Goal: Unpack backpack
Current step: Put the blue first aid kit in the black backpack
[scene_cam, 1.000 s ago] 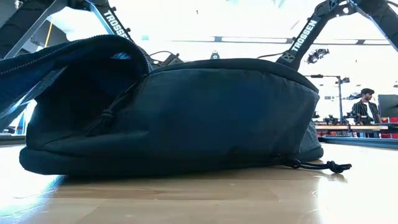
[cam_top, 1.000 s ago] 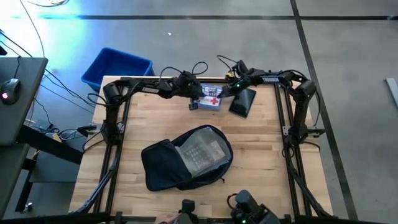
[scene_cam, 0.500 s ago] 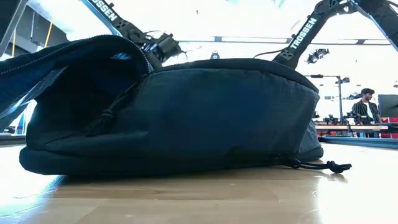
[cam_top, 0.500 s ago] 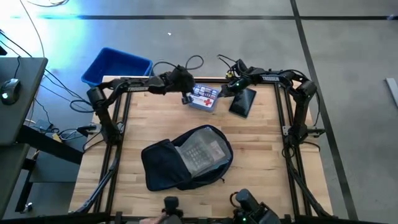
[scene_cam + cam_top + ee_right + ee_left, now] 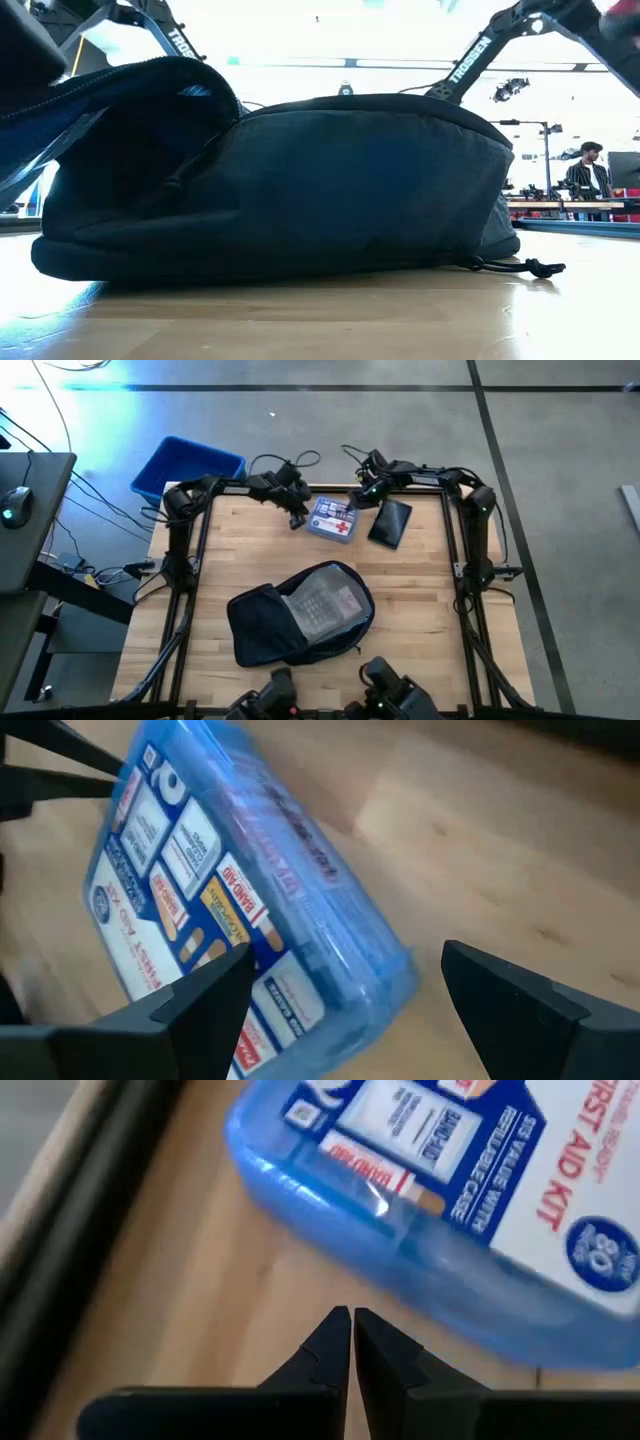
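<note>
first aid kit (image 5: 333,519) at far table (image 5: 420,610) edge | backpack (image 5: 300,612) mid-table

One backpack (image 5: 300,615), one first aid kit (image 5: 332,519), one black tablet (image 5: 389,524), one blue bin (image 5: 186,467).

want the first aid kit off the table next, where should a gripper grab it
Grip the first aid kit across its narrow width, coming straight down from above: it lies flat, label up, on the table, its long side edges exposed. The open right gripper hovers beside it.
</note>
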You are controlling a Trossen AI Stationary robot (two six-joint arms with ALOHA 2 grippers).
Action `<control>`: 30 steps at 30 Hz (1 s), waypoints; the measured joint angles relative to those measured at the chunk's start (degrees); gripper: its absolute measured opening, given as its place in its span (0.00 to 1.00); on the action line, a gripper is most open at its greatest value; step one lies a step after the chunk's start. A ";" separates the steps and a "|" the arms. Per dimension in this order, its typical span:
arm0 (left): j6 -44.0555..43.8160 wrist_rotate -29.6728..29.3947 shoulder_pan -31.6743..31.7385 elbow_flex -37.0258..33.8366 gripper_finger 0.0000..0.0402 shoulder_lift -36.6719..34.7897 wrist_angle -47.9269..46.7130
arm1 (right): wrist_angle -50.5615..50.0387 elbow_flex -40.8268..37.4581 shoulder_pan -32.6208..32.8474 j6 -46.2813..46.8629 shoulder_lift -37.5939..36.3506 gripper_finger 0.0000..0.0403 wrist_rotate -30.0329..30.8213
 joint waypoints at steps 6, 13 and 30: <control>0.02 -3.64 -3.63 0.68 0.00 1.63 4.33 | -5.13 2.02 1.67 -6.58 1.37 0.76 -2.59; 6.15 -22.44 -5.50 0.94 0.00 -6.19 -2.95 | -8.13 2.05 0.71 -10.86 1.24 0.76 -3.06; 5.79 0.34 -8.32 -4.58 0.00 -6.57 -0.84 | -10.50 1.87 2.29 -16.67 1.26 0.76 -6.17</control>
